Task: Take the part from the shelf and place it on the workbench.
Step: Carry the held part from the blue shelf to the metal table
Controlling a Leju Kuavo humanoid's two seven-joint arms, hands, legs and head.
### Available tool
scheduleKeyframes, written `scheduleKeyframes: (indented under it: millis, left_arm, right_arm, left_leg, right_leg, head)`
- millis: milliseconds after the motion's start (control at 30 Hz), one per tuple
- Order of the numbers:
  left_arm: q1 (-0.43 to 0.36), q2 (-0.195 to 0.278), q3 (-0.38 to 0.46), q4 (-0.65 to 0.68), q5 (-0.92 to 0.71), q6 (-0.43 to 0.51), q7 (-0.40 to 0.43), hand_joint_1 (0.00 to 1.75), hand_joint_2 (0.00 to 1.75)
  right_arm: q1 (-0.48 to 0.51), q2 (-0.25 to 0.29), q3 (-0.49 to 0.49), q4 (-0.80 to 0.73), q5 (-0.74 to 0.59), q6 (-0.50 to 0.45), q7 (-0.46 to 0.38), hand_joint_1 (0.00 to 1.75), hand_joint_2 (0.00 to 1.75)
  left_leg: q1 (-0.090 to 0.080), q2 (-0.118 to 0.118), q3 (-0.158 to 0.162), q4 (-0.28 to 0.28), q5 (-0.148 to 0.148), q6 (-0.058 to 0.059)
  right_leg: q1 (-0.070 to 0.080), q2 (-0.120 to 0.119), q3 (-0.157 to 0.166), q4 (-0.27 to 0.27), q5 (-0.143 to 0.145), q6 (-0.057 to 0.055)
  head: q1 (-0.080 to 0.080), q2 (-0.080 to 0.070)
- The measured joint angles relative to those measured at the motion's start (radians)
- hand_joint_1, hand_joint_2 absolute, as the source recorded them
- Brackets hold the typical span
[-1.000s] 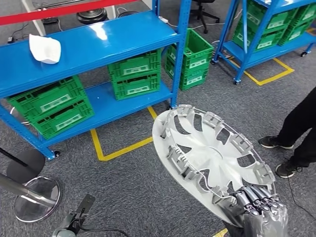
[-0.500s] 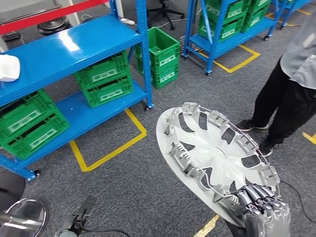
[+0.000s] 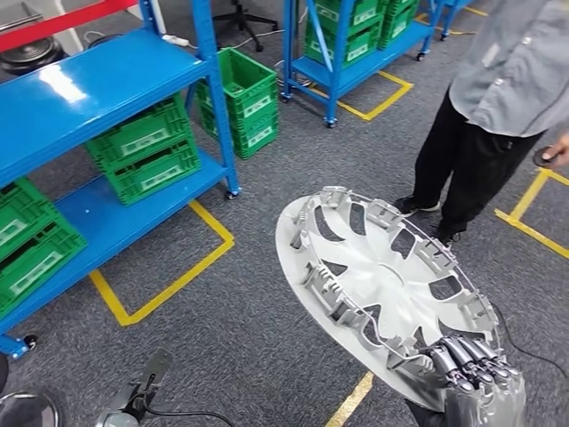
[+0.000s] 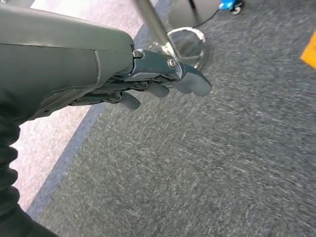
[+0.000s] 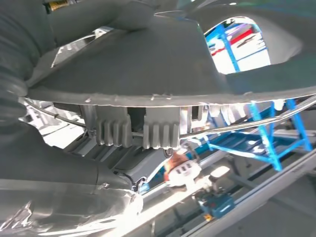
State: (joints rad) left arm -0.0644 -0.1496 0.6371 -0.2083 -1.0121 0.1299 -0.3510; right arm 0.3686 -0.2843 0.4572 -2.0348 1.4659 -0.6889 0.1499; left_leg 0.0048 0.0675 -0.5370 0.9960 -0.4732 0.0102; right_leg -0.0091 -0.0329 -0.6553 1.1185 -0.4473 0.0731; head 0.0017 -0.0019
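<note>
A silver wheel cover [image 3: 382, 285], the part, is held out over the grey carpet in the head view, its ribbed inner side with clips facing me. My right hand [image 3: 480, 382] grips its near rim at the lower right. The right wrist view looks along that rim [image 5: 149, 74] from close up, with clips [image 5: 136, 131] under it. My left hand [image 4: 149, 81] hangs low over the carpet with its fingers held straight and nothing in them.
The blue shelf [image 3: 80, 98] with green crates [image 3: 144, 147] stands at the left. More blue racks [image 3: 348, 44] stand at the back. A person in dark trousers [image 3: 469, 151] stands close at the right. Yellow floor lines [image 3: 168, 285] cross the carpet. A chrome stand base [image 4: 184, 42] is near my left hand.
The camera has swung to the right: the shelf has slid toward the left edge and the person has come further into view. The wheel cover stays in my right hand.
</note>
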Motion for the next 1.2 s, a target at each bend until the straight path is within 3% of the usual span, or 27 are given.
scheduleKeyframes:
  millis: [67, 167, 233, 300, 333, 367, 400, 467, 533, 600, 667, 700, 800, 833, 1000, 1100, 1133, 1200]
  left_arm:
    - [0.000, 0.001, 0.000, 0.000, 0.000, 0.000, 0.000, 0.00, 1.75]
    - [-0.002, 0.001, 0.000, 0.000, 0.001, 0.000, 0.000, 0.00, 1.75]
    - [-0.004, 0.001, 0.000, 0.000, 0.002, 0.001, 0.000, 0.00, 1.75]
    - [-0.001, 0.000, 0.000, 0.000, 0.002, 0.001, -0.001, 0.00, 1.75]
    - [0.000, 0.000, 0.000, 0.000, 0.002, 0.001, -0.001, 0.00, 1.75]
    - [0.002, -0.001, 0.000, 0.000, 0.002, 0.001, -0.001, 0.00, 1.75]
    - [0.003, -0.001, 0.000, 0.000, 0.003, 0.001, -0.001, 0.00, 1.75]
    - [0.002, -0.001, 0.000, 0.000, 0.003, 0.001, -0.001, 0.00, 1.75]
    - [0.001, 0.000, -0.001, 0.000, 0.003, 0.000, -0.001, 0.00, 1.75]
    - [0.000, 0.001, -0.001, 0.000, 0.003, -0.002, -0.001, 0.00, 1.75]
    - [-0.002, -0.001, -0.001, 0.000, 0.002, -0.003, -0.001, 0.00, 1.75]
    - [-0.003, -0.002, -0.001, 0.000, 0.001, -0.004, -0.001, 0.00, 1.75]
    - [-0.003, 0.000, 0.000, 0.000, -0.001, -0.007, -0.001, 0.00, 1.75]
    - [-0.002, 0.000, 0.000, 0.000, -0.002, -0.007, -0.001, 0.00, 1.75]
    - [-0.001, 0.000, 0.000, 0.000, -0.002, -0.007, -0.001, 0.00, 1.75]
    - [0.001, 0.001, 0.000, 0.000, -0.002, -0.007, -0.001, 0.00, 1.75]
    - [0.001, 0.001, 0.000, 0.000, -0.002, -0.008, -0.001, 0.00, 1.75]
    - [-0.001, 0.003, 0.000, 0.000, -0.003, -0.011, -0.001, 0.00, 1.75]
  right_arm:
    - [0.000, 0.000, 0.000, -0.001, 0.000, 0.000, 0.000, 1.75, 1.75]
    - [0.005, 0.000, -0.001, -0.003, 0.001, 0.000, 0.002, 1.75, 1.75]
    - [0.007, 0.000, -0.001, -0.006, 0.001, 0.000, 0.002, 1.75, 1.75]
    - [0.005, 0.000, -0.002, -0.008, 0.001, 0.000, 0.002, 1.75, 1.75]
    - [0.005, 0.000, -0.002, -0.008, 0.001, 0.000, 0.002, 1.75, 1.75]
    - [0.005, 0.000, -0.002, -0.008, 0.001, 0.000, 0.002, 1.75, 1.75]
    - [0.006, 0.000, -0.002, -0.008, 0.001, 0.000, 0.002, 1.75, 1.75]
    - [0.006, 0.000, -0.003, -0.008, 0.001, 0.000, 0.002, 1.75, 1.75]
    - [0.006, 0.000, -0.003, -0.008, 0.001, 0.000, 0.002, 1.75, 1.75]
    - [0.007, 0.000, -0.005, -0.009, 0.002, 0.000, 0.002, 1.75, 1.75]
    - [0.013, 0.000, -0.006, -0.011, 0.002, 0.000, 0.003, 1.75, 1.75]
    - [0.018, 0.000, -0.006, -0.013, 0.002, 0.000, 0.004, 1.75, 1.75]
    - [0.021, 0.000, -0.007, -0.016, 0.002, 0.000, 0.005, 1.75, 1.75]
    - [0.020, 0.000, -0.007, -0.016, 0.002, 0.000, 0.005, 1.75, 1.75]
    - [0.019, 0.000, -0.007, -0.016, 0.002, 0.000, 0.005, 1.75, 1.75]
    - [0.019, 0.001, -0.007, -0.016, 0.002, 0.000, 0.006, 1.75, 1.75]
    - [0.019, 0.001, -0.007, -0.016, 0.002, 0.000, 0.007, 1.75, 1.75]
    - [0.019, 0.001, -0.007, -0.016, 0.003, 0.000, 0.011, 1.75, 1.75]
  left_leg:
    - [-0.006, 0.016, 0.005, 0.003, -0.006, -0.010]
    - [-0.008, 0.033, 0.009, 0.002, -0.010, -0.022]
    - [-0.004, -0.001, -0.005, 0.039, -0.042, -0.029]
    - [-0.003, -0.045, -0.058, 0.155, -0.105, -0.032]
    - [-0.003, -0.053, -0.092, 0.224, -0.132, -0.031]
    - [-0.004, -0.057, -0.119, 0.274, -0.143, -0.029]
    - [-0.004, -0.059, -0.131, 0.290, -0.135, -0.026]
    - [-0.006, -0.074, -0.101, 0.210, -0.068, -0.016]
    - [-0.004, -0.119, -0.046, 0.080, -0.007, -0.005]
    - [-0.003, -0.147, -0.021, 0.018, 0.006, -0.003]
    - [-0.002, -0.130, -0.018, 0.007, 0.007, -0.001]
    - [-0.001, -0.119, -0.016, 0.001, 0.010, 0.003]
    - [0.002, -0.085, -0.010, -0.008, 0.015, 0.013]
    - [0.001, -0.079, -0.010, -0.008, 0.014, 0.014]
    - [0.000, -0.072, -0.009, -0.008, 0.013, 0.015]
    - [-0.002, -0.048, -0.009, -0.008, 0.011, 0.016]
    - [-0.005, -0.028, -0.003, -0.006, 0.005, 0.010]
    - [-0.012, 0.010, 0.008, -0.003, -0.006, -0.002]
  right_leg:
    - [0.004, -0.023, 0.044, -0.076, 0.017, -0.011]
    - [0.005, 0.003, 0.040, -0.083, 0.018, -0.035]
    - [0.002, 0.023, 0.039, -0.086, 0.020, -0.047]
    - [0.001, 0.044, 0.038, -0.086, 0.022, -0.054]
    - [0.002, 0.056, 0.037, -0.086, 0.022, -0.057]
    - [0.003, 0.069, 0.036, -0.086, 0.023, -0.059]
    - [0.004, 0.084, 0.036, -0.086, 0.023, -0.060]
    - [0.004, 0.112, 0.036, -0.086, 0.025, -0.059]
    - [0.005, 0.138, 0.033, -0.085, 0.028, -0.054]
    - [0.002, 0.160, 0.024, -0.085, 0.033, -0.044]
    - [-0.001, 0.180, 0.016, -0.090, 0.041, -0.031]
    - [0.000, 0.171, 0.009, -0.084, 0.037, -0.025]
    - [0.007, 0.083, -0.041, 0.015, -0.024, -0.013]
    - [0.007, 0.067, -0.056, 0.046, -0.041, -0.010]
    - [0.006, 0.057, -0.073, 0.085, -0.059, -0.008]
    - [0.002, 0.045, -0.118, 0.180, -0.091, -0.003]
    - [0.003, 0.021, -0.084, 0.130, -0.069, -0.002]
    - [0.003, -0.009, 0.001, -0.011, -0.009, -0.012]
  head:
    - [-0.001, 0.000]
    - [-0.002, 0.000]
    - [-0.003, 0.000]
    - [-0.006, 0.000]
    - [-0.006, 0.000]
    - [-0.007, 0.000]
    - [-0.007, 0.000]
    - [-0.007, 0.000]
    - [-0.006, 0.000]
    - [-0.006, 0.000]
    - [-0.006, 0.000]
    - [-0.005, 0.000]
    - [0.005, 0.000]
    - [0.006, 0.000]
    - [0.006, 0.000]
    - [0.006, 0.000]
    - [0.007, 0.000]
    - [0.004, 0.000]
